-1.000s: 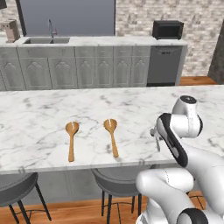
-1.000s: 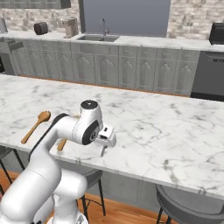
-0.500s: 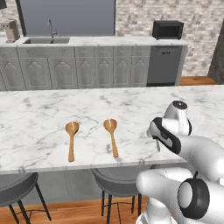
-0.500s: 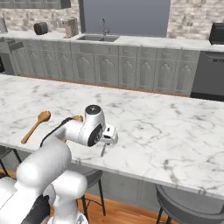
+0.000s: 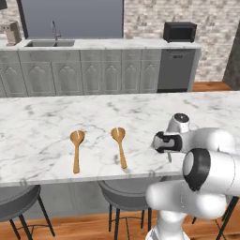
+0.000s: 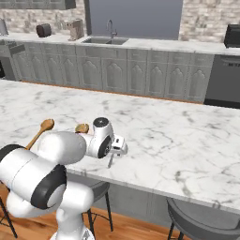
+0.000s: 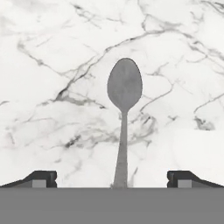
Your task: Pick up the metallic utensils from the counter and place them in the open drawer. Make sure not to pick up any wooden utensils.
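the tool [image 7: 112, 177] hangs low over the white marble desk [image 7: 52, 52], its two dark fingertips [image 7: 41, 178] spread wide with nothing between them but air. in the hand view the silver spoon [image 7: 124, 105] lies flat on the marble, its handle running down toward the gap between the tips and its oval bowl pointing away from the hand; the tips do not touch it. in the left base view the tool [image 5: 169, 151] sits near the desk's front edge, to the right of two wooden spoons [image 5: 119, 145] that lie side by side, bowls away from the robot, well apart from the tool. beyond the desk [image 5: 56, 117] a row of grey cabinets [image 5: 93, 70] carries a sink with a tap [image 5: 52, 35] and a black microwave [image 5: 179, 31].
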{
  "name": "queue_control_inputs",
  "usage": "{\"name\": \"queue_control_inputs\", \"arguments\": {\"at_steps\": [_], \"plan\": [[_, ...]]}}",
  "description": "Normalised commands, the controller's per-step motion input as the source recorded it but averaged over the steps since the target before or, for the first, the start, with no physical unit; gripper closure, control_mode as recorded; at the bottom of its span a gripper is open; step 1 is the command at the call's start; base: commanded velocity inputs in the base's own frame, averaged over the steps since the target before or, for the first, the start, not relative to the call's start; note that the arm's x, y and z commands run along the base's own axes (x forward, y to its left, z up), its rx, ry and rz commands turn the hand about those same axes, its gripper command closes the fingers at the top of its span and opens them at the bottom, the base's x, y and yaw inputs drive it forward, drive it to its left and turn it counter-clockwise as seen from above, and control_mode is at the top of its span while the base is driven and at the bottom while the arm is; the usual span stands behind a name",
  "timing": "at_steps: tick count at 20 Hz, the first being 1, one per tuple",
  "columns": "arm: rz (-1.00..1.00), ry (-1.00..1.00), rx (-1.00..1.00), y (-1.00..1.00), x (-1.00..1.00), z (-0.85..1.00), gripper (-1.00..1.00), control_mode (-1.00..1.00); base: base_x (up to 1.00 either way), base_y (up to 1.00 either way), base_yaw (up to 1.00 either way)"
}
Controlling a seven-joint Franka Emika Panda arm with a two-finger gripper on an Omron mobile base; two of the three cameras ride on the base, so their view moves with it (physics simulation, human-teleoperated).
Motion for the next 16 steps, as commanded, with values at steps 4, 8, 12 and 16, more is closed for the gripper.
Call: {"name": "queue_control_inputs", "arguments": {"at_steps": [4, 8, 12, 16], "plan": [[0.0, 0.05, 0.0, 0.0, 0.22, -0.69, -1.0, -1.0, 0.0, 0.0, 0.0], [0.0, 0.09, 0.0, 0.0, 0.11, -0.56, -1.0, -1.0, 0.0, 0.0, 0.0], [0.0, 0.11, 0.01, -0.02, 0.0, -0.2, -1.0, -1.0, 0.0, 0.0, 0.0], [0.0, 0.11, 0.01, 0.0, 0.0, -0.21, 1.0, -1.0, 0.0, 0.0, 0.0]]}}
